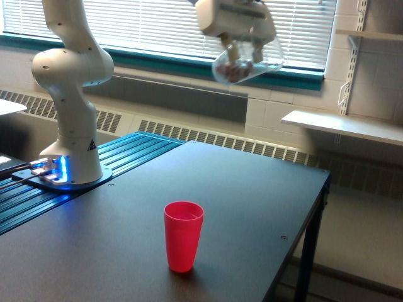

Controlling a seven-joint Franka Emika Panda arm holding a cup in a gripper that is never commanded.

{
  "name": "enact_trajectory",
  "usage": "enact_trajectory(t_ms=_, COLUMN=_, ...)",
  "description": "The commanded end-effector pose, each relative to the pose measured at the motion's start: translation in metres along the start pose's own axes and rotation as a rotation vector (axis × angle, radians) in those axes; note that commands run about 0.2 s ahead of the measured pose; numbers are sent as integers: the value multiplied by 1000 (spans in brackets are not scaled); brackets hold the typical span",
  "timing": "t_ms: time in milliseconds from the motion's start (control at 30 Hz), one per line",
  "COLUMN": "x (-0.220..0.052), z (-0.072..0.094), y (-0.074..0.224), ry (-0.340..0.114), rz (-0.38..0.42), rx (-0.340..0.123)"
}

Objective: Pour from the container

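The container (245,63), a clear bulbous glass vessel with dark reddish bits inside, hangs high near the top of the exterior view in front of the window blinds. It is tilted, its mouth toward the exterior view's right. My gripper (244,45) comes down from the top edge and is shut on the container's rim. A red plastic cup (183,236) stands upright on the dark table (252,207), well below the container and toward the exterior view's left of it. I cannot see anything in the cup.
The arm's white base (69,126) stands on a blue ribbed plate (126,154) at the exterior view's left. The table's edge (315,214) drops off at the right. White wall shelves (343,126) hang beyond it. A radiator grille runs under the window.
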State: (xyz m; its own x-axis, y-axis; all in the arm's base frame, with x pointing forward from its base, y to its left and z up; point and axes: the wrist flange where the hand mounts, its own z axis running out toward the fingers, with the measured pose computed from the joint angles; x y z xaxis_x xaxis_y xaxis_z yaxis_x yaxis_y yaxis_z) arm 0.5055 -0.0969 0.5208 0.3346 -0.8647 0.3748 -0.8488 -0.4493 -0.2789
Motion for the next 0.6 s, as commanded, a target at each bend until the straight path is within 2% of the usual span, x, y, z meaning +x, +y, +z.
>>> enact_trajectory(t_ms=33, x=5, z=5, y=26, ry=-11, rz=142, rx=-43)
enact_trajectory(t_ms=300, x=-2, z=27, y=57, ry=-73, rz=270, rx=-104)
enact_trajectory(t_ms=600, x=-13, z=57, y=88, ry=-115, rz=379, rx=-177)
